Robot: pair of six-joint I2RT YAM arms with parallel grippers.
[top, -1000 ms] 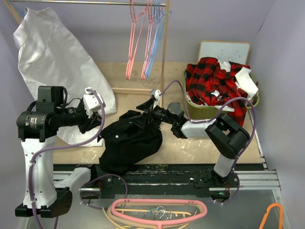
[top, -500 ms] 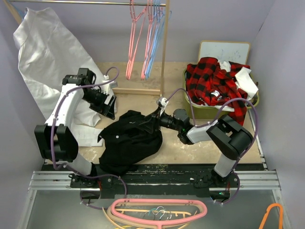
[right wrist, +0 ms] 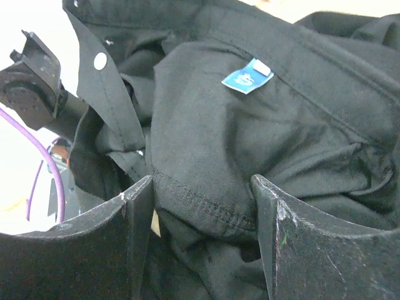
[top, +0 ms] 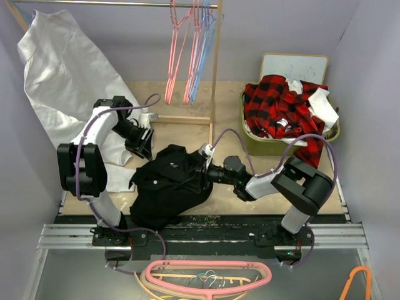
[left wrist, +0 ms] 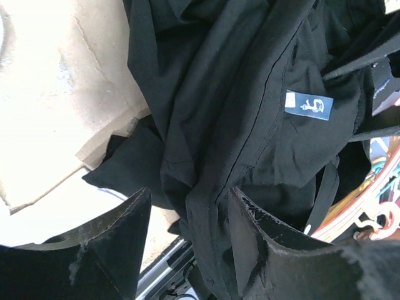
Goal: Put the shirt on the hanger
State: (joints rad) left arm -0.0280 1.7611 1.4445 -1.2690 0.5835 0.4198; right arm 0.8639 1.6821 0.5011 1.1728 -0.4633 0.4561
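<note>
Shirt (top: 172,187), black, crumpled in a heap, blue label (left wrist: 308,105), white button (right wrist: 99,60)

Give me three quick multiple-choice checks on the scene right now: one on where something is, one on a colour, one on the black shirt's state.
1. Where is the plaid shirt?
A. draped on the rail
B. in the green basket at the right of the table
C. under the white cloth

2. What colour is the small label sewn inside the black shirt?
A. red
B. white
C. blue

3. How is the black shirt now?
A. crumpled in a heap on the table
B. hung up on the rail
C. folded flat in the basket

Answers:
1 B, its red-and-black checks spill over the basket's rim.
2 C, both wrist views show a blue tag on the black fabric.
3 A, it lies bunched on the tabletop, not hung up.
</note>
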